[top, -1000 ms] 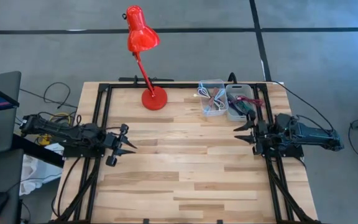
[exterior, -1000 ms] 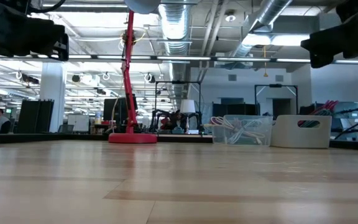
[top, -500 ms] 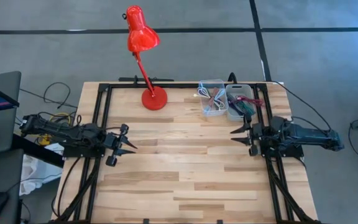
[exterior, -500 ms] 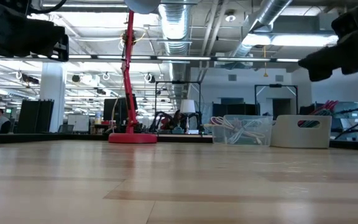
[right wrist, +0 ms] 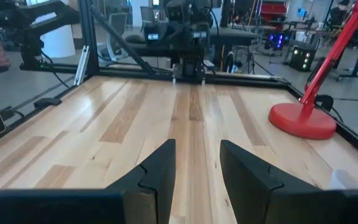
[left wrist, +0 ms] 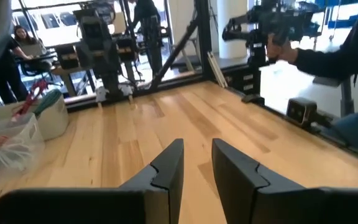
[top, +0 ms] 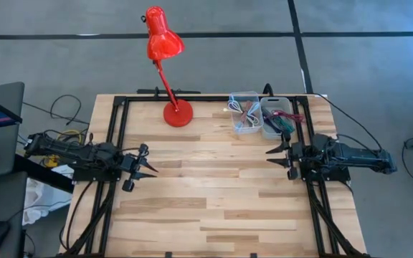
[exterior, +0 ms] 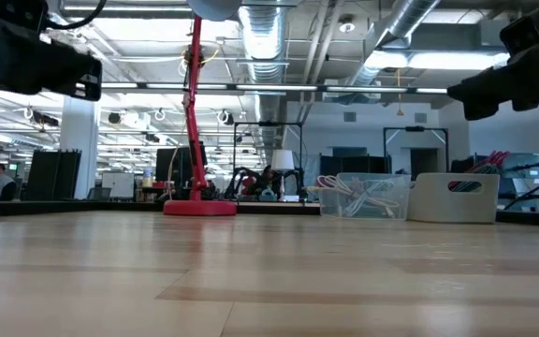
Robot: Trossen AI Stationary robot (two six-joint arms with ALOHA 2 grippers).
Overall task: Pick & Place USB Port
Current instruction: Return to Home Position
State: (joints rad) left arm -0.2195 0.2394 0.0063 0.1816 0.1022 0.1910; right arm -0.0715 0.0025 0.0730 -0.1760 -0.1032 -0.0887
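Both arms lie low and nearly level, reaching inward from opposite sides and facing each other, well apart. The left gripper (top: 148, 167) holds its fingers (left wrist: 166, 168) parted by a narrow gap. The right gripper (top: 272, 156) has its fingers (right wrist: 157, 165) spread slightly wider.

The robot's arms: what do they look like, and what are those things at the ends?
The left arm and right arm are both matte black, built from slim jointed segments, with black cables running from their bases. Each ends in a gripper, the left gripper and right gripper, with two flat, dark, wedge-shaped fingers notched on the inside. No markings show.
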